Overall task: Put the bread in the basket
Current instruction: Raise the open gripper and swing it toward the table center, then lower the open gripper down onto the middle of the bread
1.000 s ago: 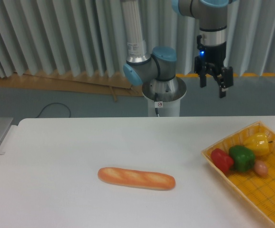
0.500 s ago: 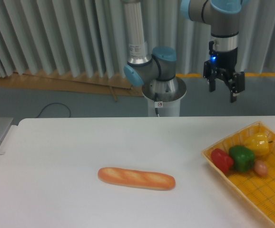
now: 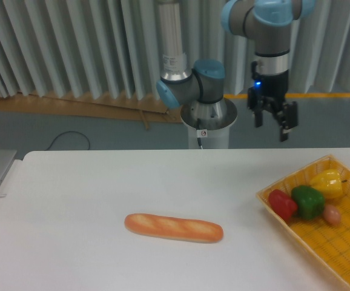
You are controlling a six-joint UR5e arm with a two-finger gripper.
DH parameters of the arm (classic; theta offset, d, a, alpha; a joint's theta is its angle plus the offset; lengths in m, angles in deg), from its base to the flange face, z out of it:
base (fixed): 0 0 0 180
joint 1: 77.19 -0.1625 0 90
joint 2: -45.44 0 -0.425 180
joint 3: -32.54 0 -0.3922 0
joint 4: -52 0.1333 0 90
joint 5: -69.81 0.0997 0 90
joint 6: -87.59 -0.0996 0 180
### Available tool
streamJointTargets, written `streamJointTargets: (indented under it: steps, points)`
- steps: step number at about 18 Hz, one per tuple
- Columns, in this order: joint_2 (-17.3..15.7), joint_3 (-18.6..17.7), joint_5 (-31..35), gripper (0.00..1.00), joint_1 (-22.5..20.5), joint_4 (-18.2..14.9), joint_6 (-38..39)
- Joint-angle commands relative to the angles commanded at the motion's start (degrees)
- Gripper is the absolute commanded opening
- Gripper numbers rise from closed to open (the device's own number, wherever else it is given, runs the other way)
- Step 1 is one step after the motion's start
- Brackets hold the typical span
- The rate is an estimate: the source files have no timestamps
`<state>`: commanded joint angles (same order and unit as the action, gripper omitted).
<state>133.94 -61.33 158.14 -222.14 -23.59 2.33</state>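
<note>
Nothing is done yet: the bread (image 3: 174,227) is lying untouched on the white table (image 3: 90,194), well apart from the basket (image 3: 344,254) at the right. The gripper (image 3: 271,124) is hanging high behind the table, fingers apart and empty. Red (image 3: 282,204), green (image 3: 308,202) and yellow peppers (image 3: 327,182) are crowding the basket's far corner, leaving its nearer mesh free.

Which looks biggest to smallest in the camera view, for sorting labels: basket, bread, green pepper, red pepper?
1. basket, though cut off by the frame edge
2. bread
3. green pepper and red pepper: they look about alike, so I will not rank them.
</note>
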Motion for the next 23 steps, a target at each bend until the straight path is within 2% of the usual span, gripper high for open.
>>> streamJointTargets:
  steps: [3, 6, 9, 16, 19, 23]
  points:
    - [1.93, 0.35, 0.09, 1.00, 3.43, 0.17, 3.17]
    - [3.25, 0.70, 0.17, 1.00, 5.54, 0.61, 3.17]
    - [5.71, 0.70, 1.05, 1.00, 8.27, 2.72, 5.62]
    - [13.18, 2.90, 8.17, 1.00, 15.65, 4.57, 7.66]
    - [15.29, 2.64, 7.91, 1.00, 17.50, 9.74, 11.51]
    - [18.19, 2.99, 8.52, 1.00, 17.68, 10.11, 11.87]
